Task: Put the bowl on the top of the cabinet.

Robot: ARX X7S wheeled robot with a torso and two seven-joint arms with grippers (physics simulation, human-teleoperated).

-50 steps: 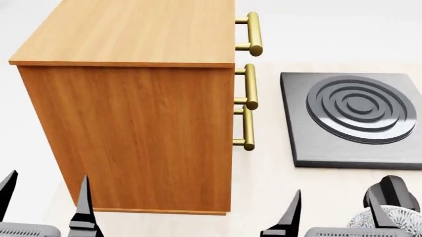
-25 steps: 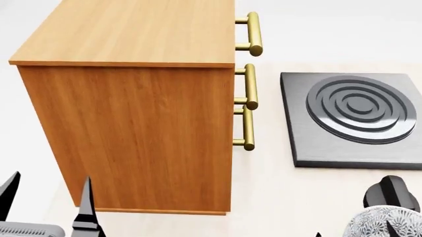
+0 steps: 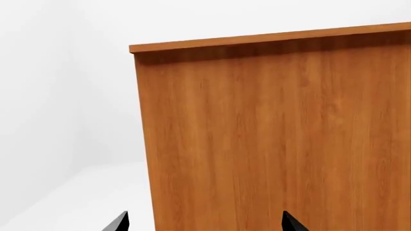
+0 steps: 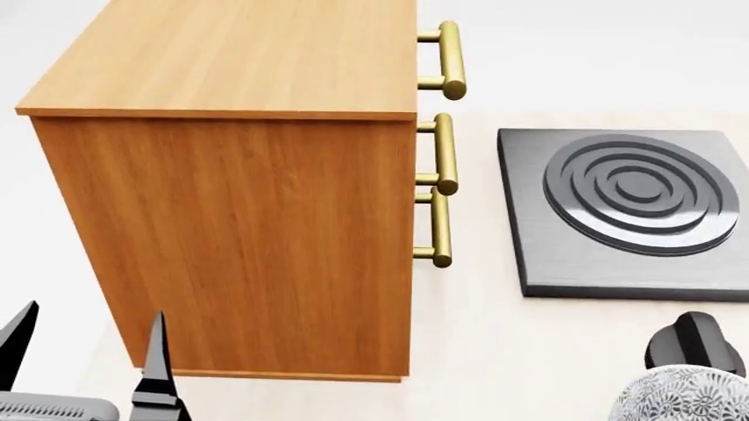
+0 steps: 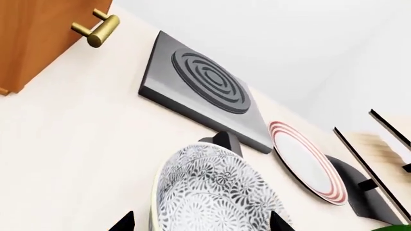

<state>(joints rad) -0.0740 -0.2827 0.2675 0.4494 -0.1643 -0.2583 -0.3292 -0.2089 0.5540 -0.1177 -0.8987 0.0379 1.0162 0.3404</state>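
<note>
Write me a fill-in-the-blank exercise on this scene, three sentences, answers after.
1. The cabinet has ____ brass bar handles.
2. The top of the cabinet holds ____ so far.
3. Seen from the right wrist, the plate beside the burner plate has ____ rings.

Answers: three; nothing; red

Everything I see is evenly and brightly lit, with the clean flatness of a render: no grain, no motion blur, all depths sharp. The cabinet [image 4: 234, 228] top is paler than its side, so light falls from above. Under its overhanging top edge in my left wrist view lies a soft dark band. The brass handles [image 4: 443, 145] carry mild highlights. Shadows on the counter [image 4: 468, 333] are faint. No edge distortion shows.
</note>
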